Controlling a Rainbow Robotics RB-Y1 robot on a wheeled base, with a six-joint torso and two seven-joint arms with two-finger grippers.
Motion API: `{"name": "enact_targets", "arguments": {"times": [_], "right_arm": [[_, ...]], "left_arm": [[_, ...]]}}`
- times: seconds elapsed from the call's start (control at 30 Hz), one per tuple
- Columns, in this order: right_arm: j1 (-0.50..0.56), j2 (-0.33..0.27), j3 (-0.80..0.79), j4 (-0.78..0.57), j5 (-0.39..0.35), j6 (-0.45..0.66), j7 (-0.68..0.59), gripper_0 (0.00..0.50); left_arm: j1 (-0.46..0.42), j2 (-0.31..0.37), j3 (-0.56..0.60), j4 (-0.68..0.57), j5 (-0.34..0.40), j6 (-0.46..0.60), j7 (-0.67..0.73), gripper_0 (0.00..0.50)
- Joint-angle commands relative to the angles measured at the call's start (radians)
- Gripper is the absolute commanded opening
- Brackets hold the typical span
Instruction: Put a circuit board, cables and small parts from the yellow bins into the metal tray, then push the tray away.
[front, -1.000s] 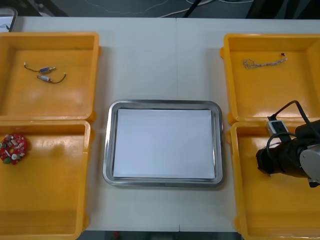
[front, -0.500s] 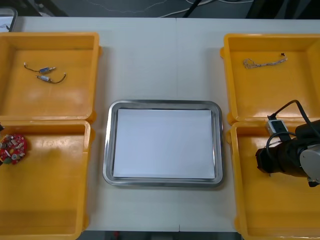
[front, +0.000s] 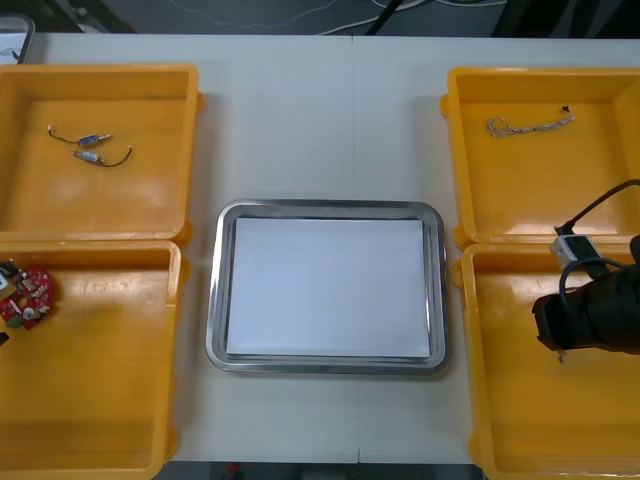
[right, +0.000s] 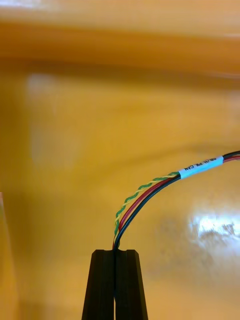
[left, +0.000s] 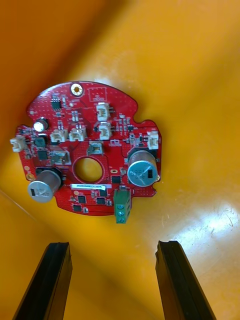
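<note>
Front, tray: metal tray (front: 216, 300), white inside, mid-table (front: 300, 120) btwn yellow bins.
Front, board: round red circuit board (front: 25, 297) in left near bin (front: 110, 400), by its outer wall.
Front, far bins: small metal parts (front: 90, 148) in left far bin (front: 150, 200); twisted cable (front: 528, 125) in right far bin (front: 520, 200).
Front, R arm (front: 590, 318): over right near bin (front: 520, 420).
R wrist, right gripper (right: 115, 251): clamped on red-yellow cable (right: 150, 192), which curves away over bin floor.
L wrist, left gripper (left: 114, 244): fingers wide apart, board just beyond tips, no contact.

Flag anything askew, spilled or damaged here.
Nothing stands out. The metal tray sits square between the yellow bins; the round red circuit board looks intact under the open left gripper; the right gripper pinches a red, black and yellow-green cable.
</note>
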Motion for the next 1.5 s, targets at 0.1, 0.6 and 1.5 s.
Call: {"name": "enact_targets", "arguments": {"times": [0.1, 0.6, 1.5], "right_arm": [[0.068, 0.01, -0.12, -0.065, -0.053, 0.053, 0.059, 0.0], [0.264, 0.051, -0.2, -0.194, -0.069, 0.048, 0.062, 0.0], [0.321, 0.13, -0.238, -0.241, -0.06, 0.049, 0.054, 0.5]], "left_arm": [[-0.036, 0.021, -0.035, 0.009, -0.031, -0.001, -0.08, 0.488], [-0.094, -0.01, -0.072, 0.026, -0.049, 0.001, -0.07, 0.479], [-0.119, -0.08, -0.092, 0.05, -0.121, -0.016, -0.074, 0.447]]}}
